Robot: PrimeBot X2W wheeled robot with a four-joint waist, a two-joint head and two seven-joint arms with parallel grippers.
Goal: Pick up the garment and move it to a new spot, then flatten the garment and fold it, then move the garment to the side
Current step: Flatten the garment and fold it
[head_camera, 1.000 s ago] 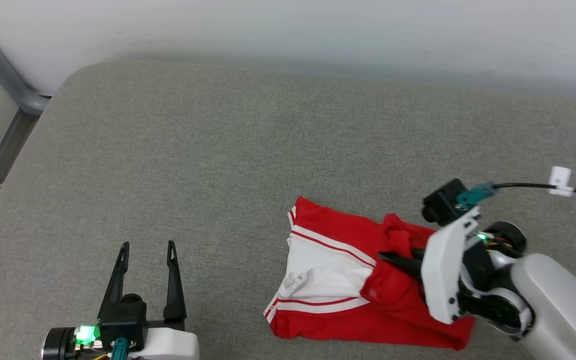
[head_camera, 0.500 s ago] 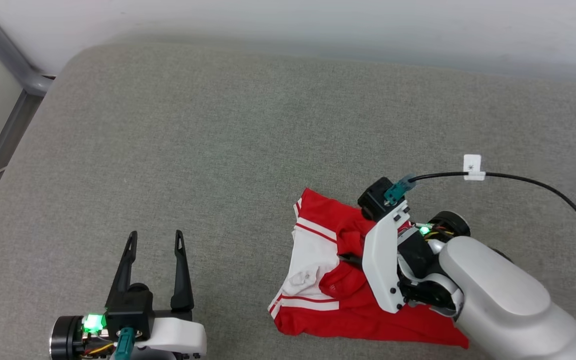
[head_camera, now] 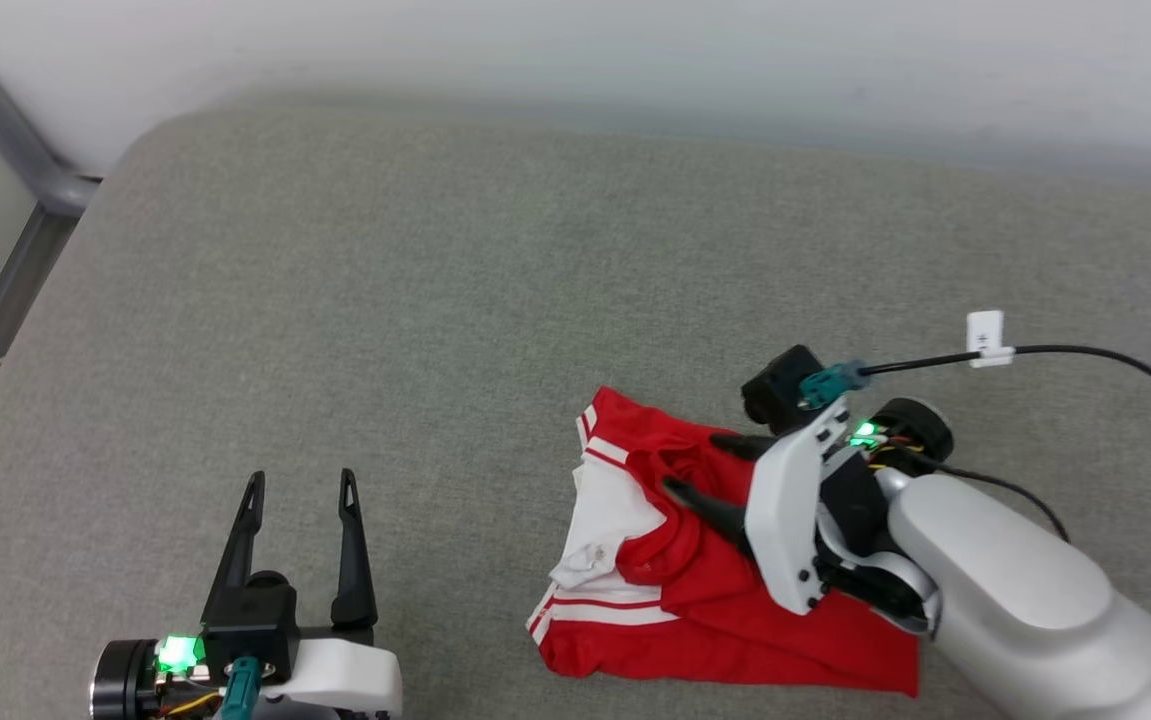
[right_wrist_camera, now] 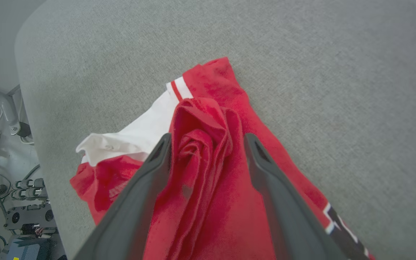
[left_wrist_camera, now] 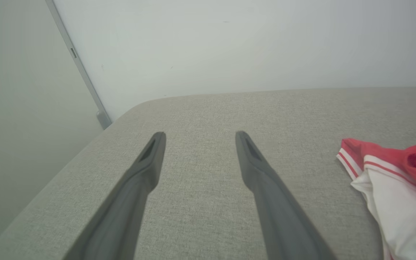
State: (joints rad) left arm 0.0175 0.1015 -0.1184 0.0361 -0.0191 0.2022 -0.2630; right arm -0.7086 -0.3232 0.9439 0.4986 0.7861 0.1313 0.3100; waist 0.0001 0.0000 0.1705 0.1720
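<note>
The garment (head_camera: 695,610), a red T-shirt with white sleeve parts and red-and-white stripe trim, lies crumpled on the grey cushion at the lower right of the head view. My right gripper (head_camera: 692,462) is open above it. In the right wrist view its fingers (right_wrist_camera: 150,169) straddle a bunched red fold of the garment (right_wrist_camera: 211,86) without pinching it. My left gripper (head_camera: 300,480) is open and empty at the lower left, well apart from the garment. In the left wrist view the left gripper (left_wrist_camera: 198,135) points over bare cushion, with the garment's (left_wrist_camera: 392,180) striped edge at the right border.
The grey cushion (head_camera: 435,300) ends at a white wall behind and at a rounded edge with a grey metal rail (head_camera: 15,150) on the left. A black cable with a white tag (head_camera: 985,332) trails from my right wrist. Cables and electronics (right_wrist_camera: 16,213) sit below the cushion's edge.
My right gripper has opened and let go of the red fold it was shut on. The fold now lies bunched over the white part. The left arm has stayed put.
</note>
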